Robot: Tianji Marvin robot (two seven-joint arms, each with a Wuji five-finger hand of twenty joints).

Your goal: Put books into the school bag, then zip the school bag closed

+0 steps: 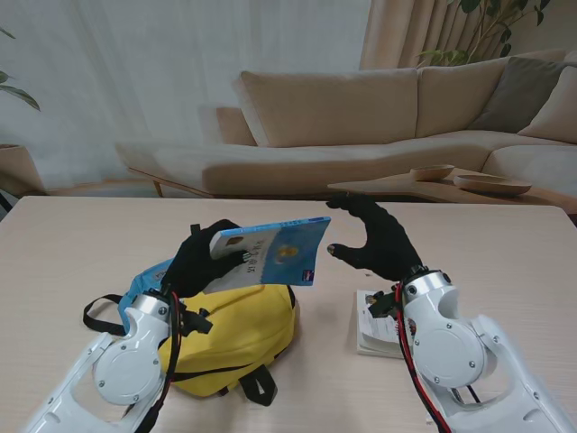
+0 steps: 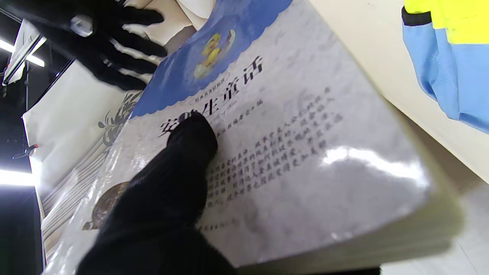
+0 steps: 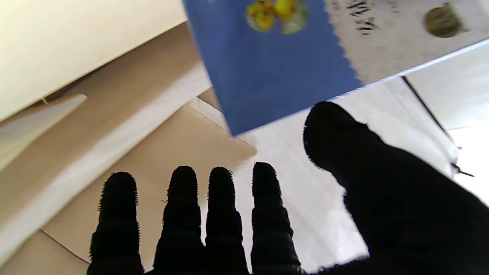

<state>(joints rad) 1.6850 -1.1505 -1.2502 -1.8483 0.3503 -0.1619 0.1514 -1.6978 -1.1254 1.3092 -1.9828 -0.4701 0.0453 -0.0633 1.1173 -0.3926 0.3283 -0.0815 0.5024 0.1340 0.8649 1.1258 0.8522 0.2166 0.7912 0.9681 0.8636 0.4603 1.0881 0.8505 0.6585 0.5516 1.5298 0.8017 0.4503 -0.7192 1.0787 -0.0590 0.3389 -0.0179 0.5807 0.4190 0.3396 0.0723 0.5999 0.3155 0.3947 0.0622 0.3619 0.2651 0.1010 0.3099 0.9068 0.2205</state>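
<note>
My left hand (image 1: 200, 262) is shut on a blue and white book (image 1: 270, 253), which it holds tilted in the air over the yellow school bag (image 1: 236, 336). In the left wrist view my thumb (image 2: 191, 141) presses the book's cover (image 2: 290, 126), and the bag's blue and yellow cloth (image 2: 450, 65) shows at the side. My right hand (image 1: 379, 242) is open just right of the book's free end, fingers spread and apart from it. The right wrist view shows the book's blue corner (image 3: 267, 65) beyond my fingertips (image 3: 221, 179). A second book (image 1: 374, 327) lies flat by my right wrist.
The bag lies on a light wooden table (image 1: 81, 244), its black straps (image 1: 104, 311) trailing to the left. Beyond the table's far edge stand a beige sofa (image 1: 361, 117) and a low table with bowls (image 1: 469, 180).
</note>
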